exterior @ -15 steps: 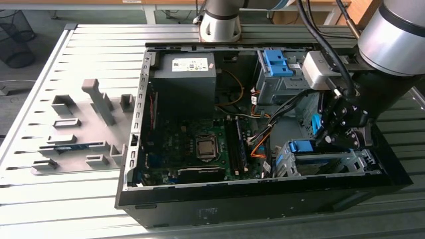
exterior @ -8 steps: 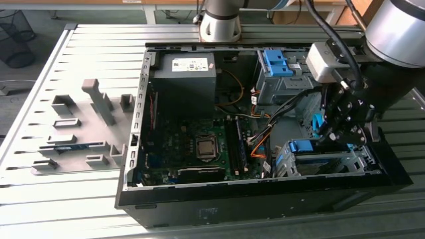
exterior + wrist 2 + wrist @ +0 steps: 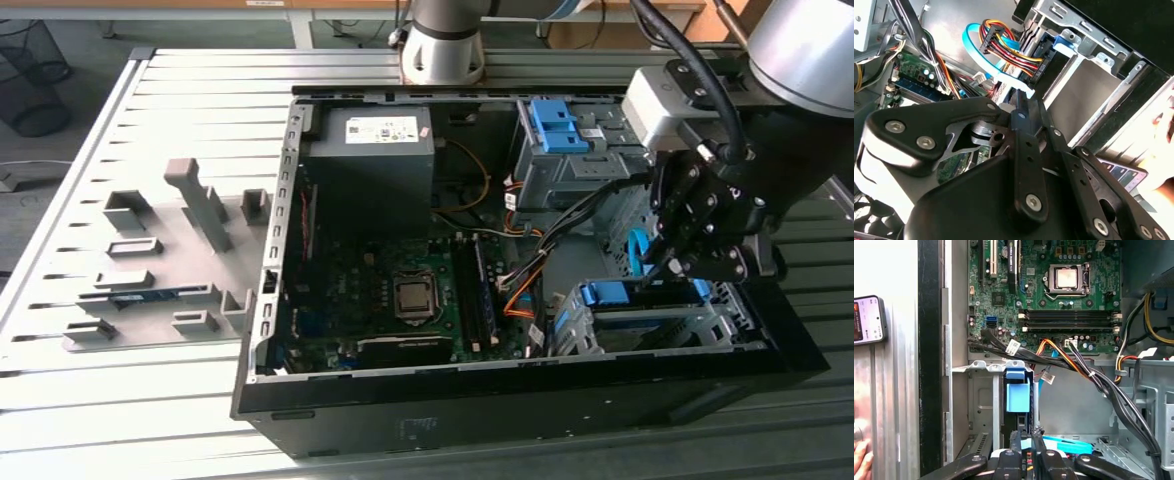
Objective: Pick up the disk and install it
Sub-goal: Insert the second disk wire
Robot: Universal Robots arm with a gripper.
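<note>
The disk (image 3: 650,316) sits in a metal drive cage (image 3: 574,325) near the front corner of the open computer case (image 3: 534,395), on the exterior view's right. Its bright blue bracket shows at the top of the cage. The gripper (image 3: 671,270) hangs right above the disk, with its black fingers pointing down at the blue bracket. In the first wrist view the gripper (image 3: 1026,442) has its fingers drawn close together just by a blue tab (image 3: 1018,395) on the cage. I cannot tell if they are pinching anything. The green motherboard (image 3: 387,300) lies flat in the middle of the case. A grey power supply box (image 3: 371,150) sits at the far end. The case rests on a ribbed metal tabletop (image 3: 120,390). A grey holder tray (image 3: 160,260) lies beside it.
</note>
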